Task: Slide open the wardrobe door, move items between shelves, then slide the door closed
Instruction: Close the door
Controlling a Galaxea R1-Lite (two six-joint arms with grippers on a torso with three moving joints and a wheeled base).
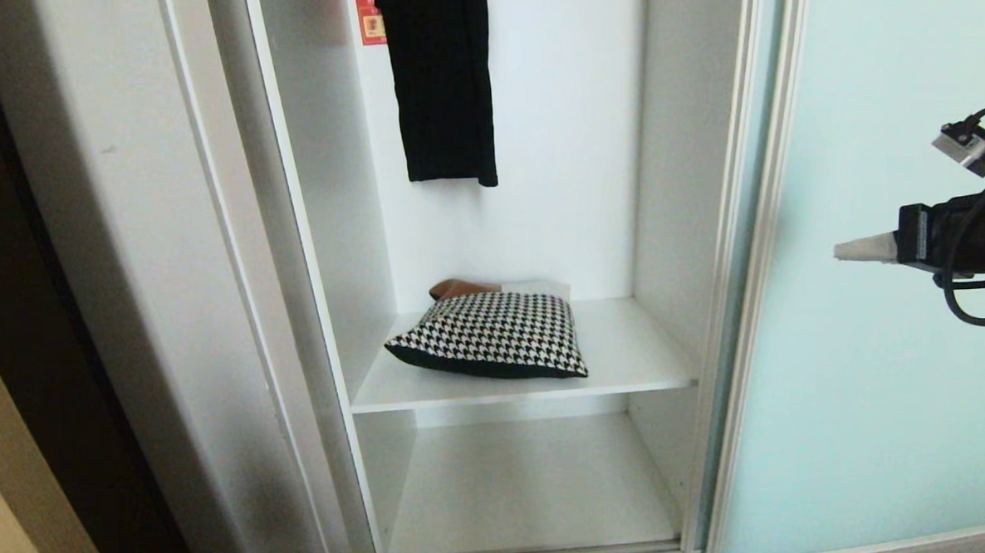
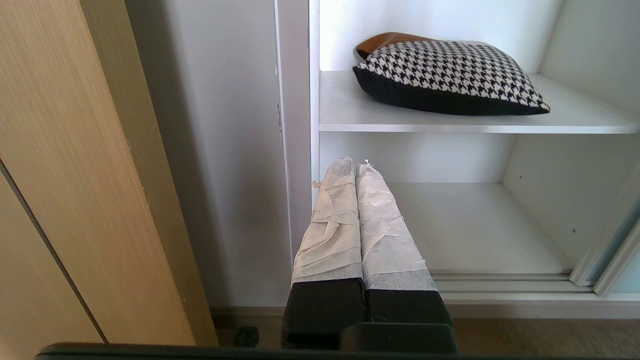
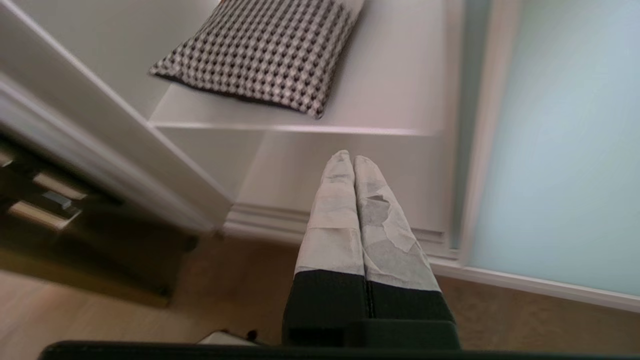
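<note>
One cushion (image 1: 492, 337), two shelves (image 1: 629, 362), one door (image 1: 876, 293) slid open

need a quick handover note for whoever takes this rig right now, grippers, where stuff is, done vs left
Right gripper: shut, empty, raised in front of the sliding wardrobe door, pointing toward the open compartment.
Left gripper: shut, empty, low by the wardrobe's left frame.
Houndstooth cushion: lying flat on the upper shelf, untouched.
Lower shelf: nothing on it.
A black garment hangs above.
Done: door slid open to the right.
Left: move the cushion between the shelves, then close the door.
</note>
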